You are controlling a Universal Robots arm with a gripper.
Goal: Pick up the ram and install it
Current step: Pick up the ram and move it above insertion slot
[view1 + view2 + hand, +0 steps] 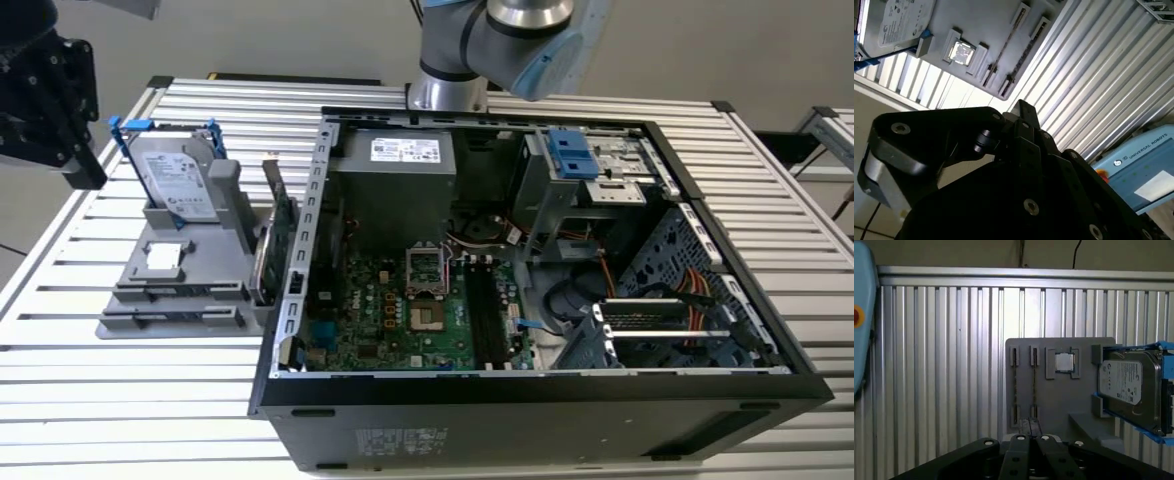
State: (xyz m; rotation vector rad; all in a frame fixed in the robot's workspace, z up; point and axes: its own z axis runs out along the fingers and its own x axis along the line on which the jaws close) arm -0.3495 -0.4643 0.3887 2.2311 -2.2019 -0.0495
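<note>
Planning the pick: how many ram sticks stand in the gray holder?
2. One ram stands in the slot beside the processor, the other ram in the neighbouring slot. None looks hidden.

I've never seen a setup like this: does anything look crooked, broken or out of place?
Nothing stands out. The two ram sticks, a chip and the hard drive sit in their slots on the gray holder, and the open computer case lies flat on the table.

A slatted metal table (134, 400) carries a grey parts holder (174, 322) and an open computer case (534, 432).
</note>
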